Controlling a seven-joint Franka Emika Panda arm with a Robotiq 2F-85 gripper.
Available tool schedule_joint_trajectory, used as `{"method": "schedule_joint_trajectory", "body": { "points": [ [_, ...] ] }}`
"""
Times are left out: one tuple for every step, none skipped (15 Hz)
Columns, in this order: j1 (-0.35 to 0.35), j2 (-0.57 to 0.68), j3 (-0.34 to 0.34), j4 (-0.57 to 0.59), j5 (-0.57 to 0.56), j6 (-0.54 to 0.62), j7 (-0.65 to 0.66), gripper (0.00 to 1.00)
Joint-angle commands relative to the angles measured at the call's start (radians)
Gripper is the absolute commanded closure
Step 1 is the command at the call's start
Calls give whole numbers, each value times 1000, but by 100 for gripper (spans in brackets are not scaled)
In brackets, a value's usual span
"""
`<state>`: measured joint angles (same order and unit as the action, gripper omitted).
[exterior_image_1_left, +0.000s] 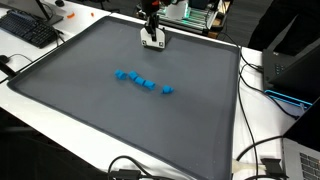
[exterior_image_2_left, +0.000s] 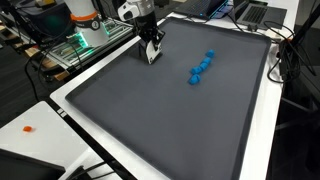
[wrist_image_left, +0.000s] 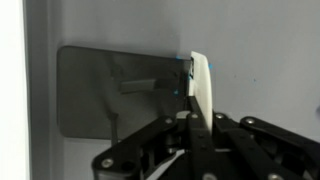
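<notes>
My gripper stands near one edge of a large grey mat in both exterior views. In the wrist view its jaws are shut on a thin, flat white piece, held upright on edge. The piece also shows below the fingers in both exterior views, just above or on the mat. A row of several small blue blocks lies on the mat, well apart from the gripper.
A black keyboard lies beyond one corner of the mat. Cables trail along a side. A laptop and a green-lit rack stand off the mat. A small orange item lies on the white table.
</notes>
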<state>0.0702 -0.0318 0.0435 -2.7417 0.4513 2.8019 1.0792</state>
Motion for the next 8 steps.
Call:
{"method": "schedule_joint_trajectory", "body": {
  "points": [
    [-3,13,12,-3,-13,21,23,99],
    [-2,15,13,-4,-9,25,23,99],
    [-2,19,14,-3,-11,29,23,99],
    [-2,23,14,-4,-11,28,26,99],
    [-3,27,14,-4,-13,28,27,99],
    [-2,25,14,-7,-13,33,28,99],
    [-3,28,14,-7,-15,34,28,99],
    [-3,29,14,-7,-15,37,29,99]
  ]
}}
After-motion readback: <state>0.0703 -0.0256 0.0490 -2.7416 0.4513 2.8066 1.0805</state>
